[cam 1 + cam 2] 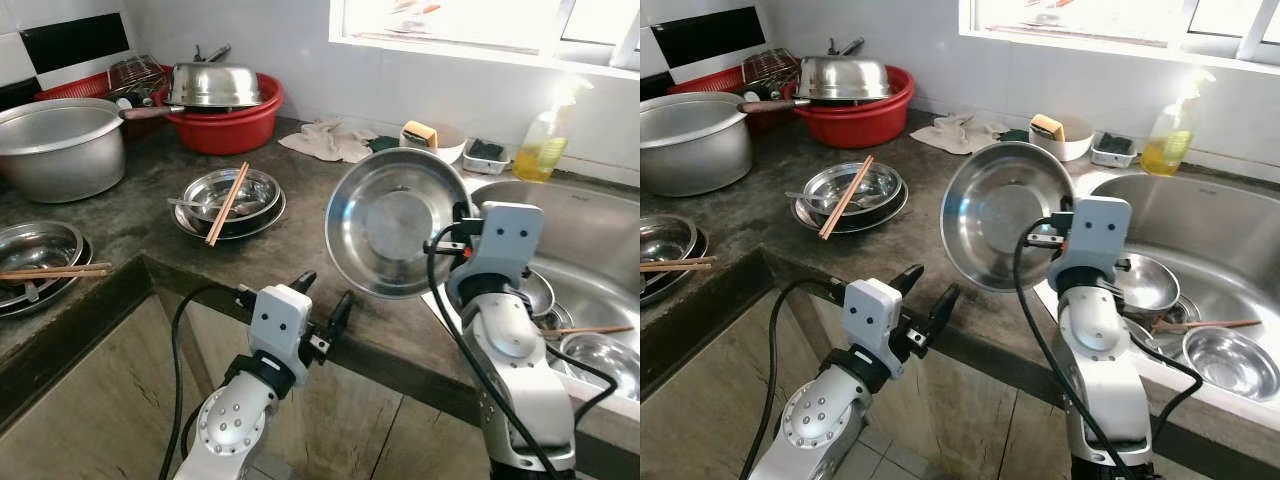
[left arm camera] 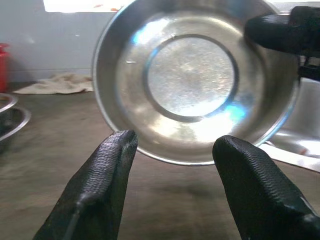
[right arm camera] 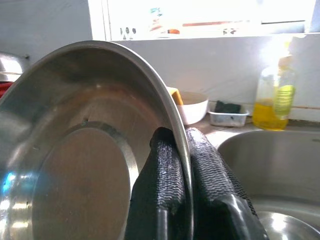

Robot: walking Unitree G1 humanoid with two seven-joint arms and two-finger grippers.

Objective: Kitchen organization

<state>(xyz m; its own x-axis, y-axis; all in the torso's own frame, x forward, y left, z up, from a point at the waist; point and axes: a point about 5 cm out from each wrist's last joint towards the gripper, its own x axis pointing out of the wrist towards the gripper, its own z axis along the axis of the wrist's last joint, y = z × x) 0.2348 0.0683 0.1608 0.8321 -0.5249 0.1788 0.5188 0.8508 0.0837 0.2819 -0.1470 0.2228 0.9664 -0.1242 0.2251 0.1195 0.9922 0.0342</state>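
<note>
Above the desk [image 1: 300,262] edge beside the sink [image 1: 590,262], right gripper [image 3: 182,165] jaws are pinching the upright steel bowl [image 1: 395,235] rim, left gripper [image 1: 322,300] jaws spread empty; stacked bowls with chopsticks [image 1: 227,203] are remaining unsorted.

You're looking at two silver arms with rounded, ball-like joints ringed with small screws, each ending in a boxy white wrist block marked by two dark dots. Black cables loop along both, and the left gripper [image 1: 320,300] and right gripper [image 3: 186,165] have long black fingers [image 2: 102,185] with a fine ribbed texture.
</note>
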